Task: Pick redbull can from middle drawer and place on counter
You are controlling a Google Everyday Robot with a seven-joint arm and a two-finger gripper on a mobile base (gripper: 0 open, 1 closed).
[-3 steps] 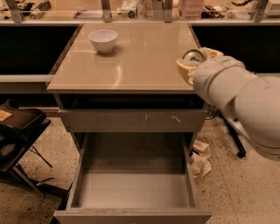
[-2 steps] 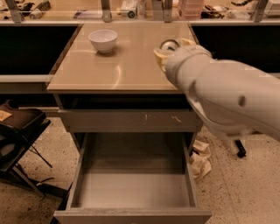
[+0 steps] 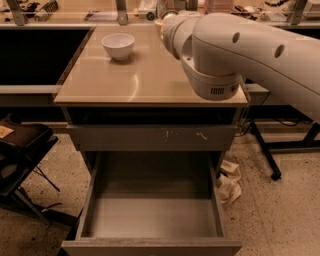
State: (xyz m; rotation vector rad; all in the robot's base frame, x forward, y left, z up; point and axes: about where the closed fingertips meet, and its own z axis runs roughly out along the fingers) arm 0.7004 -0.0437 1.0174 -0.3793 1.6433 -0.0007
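The middle drawer (image 3: 152,220) is pulled open at the bottom, and its grey floor shows bare. The redbull can is held in my gripper; it is not in the drawer or on the exposed part of the counter (image 3: 135,75). My white arm (image 3: 235,45) reaches in from the right over the counter's back right part. My gripper (image 3: 161,23) sits at the arm's far end by the counter's back edge, right of the white bowl, and is mostly hidden behind the wrist.
A white bowl (image 3: 118,46) stands on the counter's back left. A shut grey drawer front with white scratches (image 3: 150,137) sits above the open drawer. A dark chair (image 3: 20,150) is at the left, crumpled cloth (image 3: 229,182) on the floor at the right, and a cluttered workbench (image 3: 60,12) behind.
My arm has swung from the counter's right edge leftward and farther back, so the gripper end is now near the back middle. The drawer and bowl have not moved.
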